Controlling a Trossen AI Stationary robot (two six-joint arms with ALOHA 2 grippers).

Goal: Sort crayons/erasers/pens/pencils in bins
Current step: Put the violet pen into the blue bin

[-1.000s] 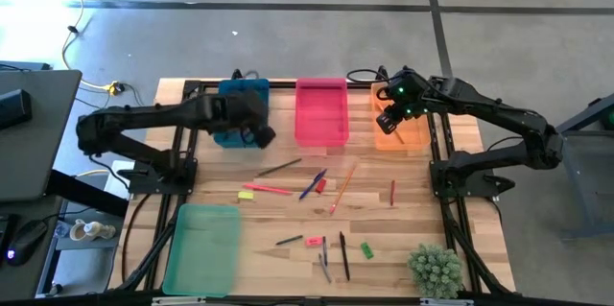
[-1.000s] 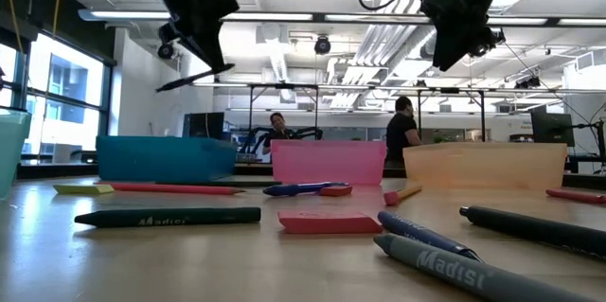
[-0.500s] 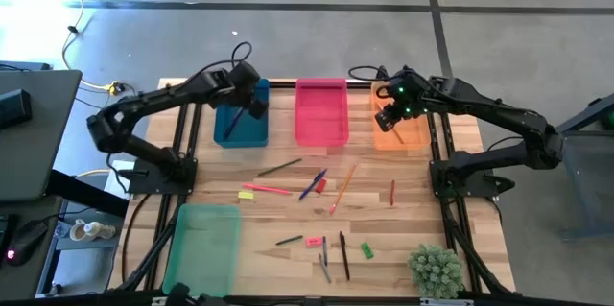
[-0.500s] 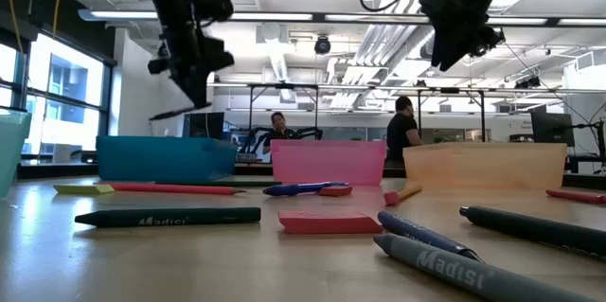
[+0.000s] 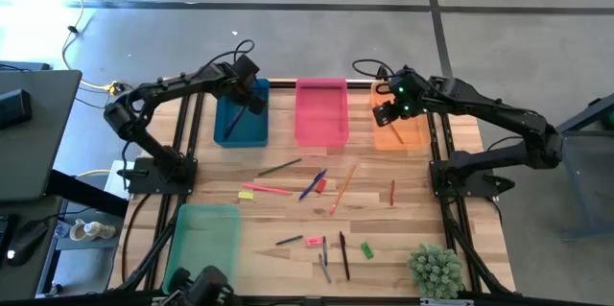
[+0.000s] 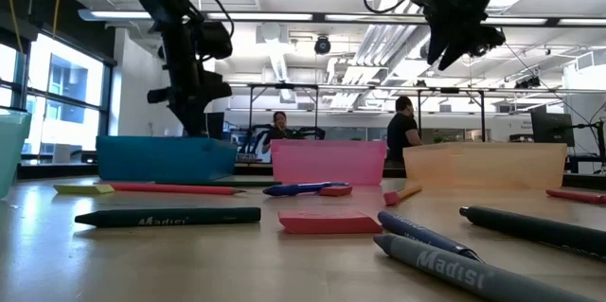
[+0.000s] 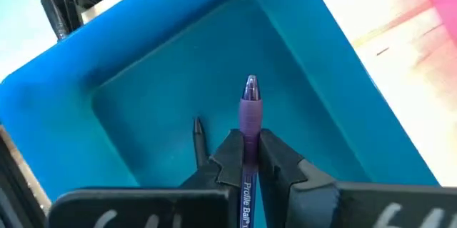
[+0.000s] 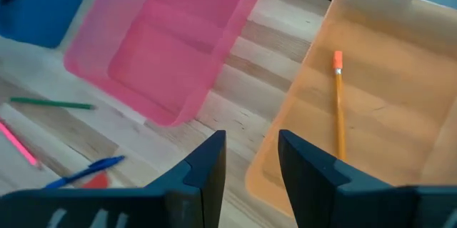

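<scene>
My left gripper [image 5: 251,96] hangs over the blue bin [image 5: 240,133], shut on a purple-blue pen [image 7: 249,114]. A dark pen [image 5: 230,124] lies on that bin's floor. My right gripper [image 8: 251,162] is open above the near part of the orange bin [image 5: 413,131], which holds an orange pencil [image 8: 339,106]. The pink bin [image 5: 320,111] stands between those two bins, and the light green bin [image 5: 203,247] sits near the left front corner. Pencils [image 5: 342,186], pens [image 5: 343,254], erasers [image 5: 314,241] and crayons [image 5: 392,192] lie scattered mid-table. My left gripper pinches the purple-blue pen by its barrel [image 7: 248,136] between its two fingers [image 7: 280,162]. The pen runs along the fingers, and its tip [image 7: 250,85] sticks out past them. It points down into the blue bin from above; I cannot tell whether the tip touches the floor.
A small potted plant [image 5: 435,270] stands at the near right corner. A blue pen [image 5: 313,183], a yellow eraser [image 5: 246,194] and a green eraser [image 5: 366,248] lie on the open wood. People show in the room beyond the table in the low view.
My left gripper, carrying the pen, has swung from the blue bin's near edge toward the table's far edge, over the bin. It has also come down until it sits just above the rim. My right arm has kept about still.
</scene>
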